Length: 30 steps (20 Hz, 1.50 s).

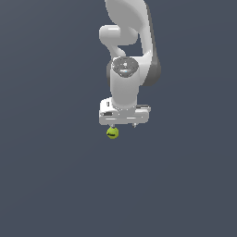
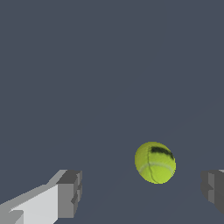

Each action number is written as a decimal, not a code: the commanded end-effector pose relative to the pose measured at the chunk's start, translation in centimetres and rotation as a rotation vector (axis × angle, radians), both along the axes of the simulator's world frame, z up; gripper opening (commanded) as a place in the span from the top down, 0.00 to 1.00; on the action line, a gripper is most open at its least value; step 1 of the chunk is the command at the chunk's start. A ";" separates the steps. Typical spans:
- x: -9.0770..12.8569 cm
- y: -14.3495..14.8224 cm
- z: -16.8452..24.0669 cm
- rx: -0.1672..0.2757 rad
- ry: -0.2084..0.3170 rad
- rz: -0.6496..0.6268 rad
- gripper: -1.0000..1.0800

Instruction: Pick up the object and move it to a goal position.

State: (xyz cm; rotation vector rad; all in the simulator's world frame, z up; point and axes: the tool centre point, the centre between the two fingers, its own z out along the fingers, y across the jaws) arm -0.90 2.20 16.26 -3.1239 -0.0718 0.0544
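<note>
We see the ball (image 2: 155, 162), lying on the gray floor (image 2: 109, 65) below our gripper's (image 2: 142, 192) spread, empty fingers (image 2: 70, 192), and judge it light, round and roll-prone, best pinched across its middle.

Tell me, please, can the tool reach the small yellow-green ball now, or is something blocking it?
Probably yes. The tool is open, and the ball lies below its fingers, off-centre, touching neither. Nothing else shows around the ball, so the way looks free.
</note>
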 end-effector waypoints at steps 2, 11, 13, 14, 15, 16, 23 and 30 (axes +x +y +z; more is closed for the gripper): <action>0.0 -0.1 0.0 -0.001 0.000 0.000 0.04; 0.7 -3.5 1.3 -0.034 -0.020 -0.031 0.04; 0.7 -3.3 1.2 -0.033 -0.019 -0.029 0.04; 0.7 -3.3 1.2 -0.032 -0.019 -0.026 0.04; 0.6 -3.3 1.1 -0.032 -0.019 -0.023 0.04; 0.6 -3.3 1.1 -0.032 -0.019 -0.018 0.04; 0.2 -3.6 0.1 -0.030 -0.020 0.051 0.04; -0.7 -4.2 -1.6 -0.026 -0.023 0.181 0.04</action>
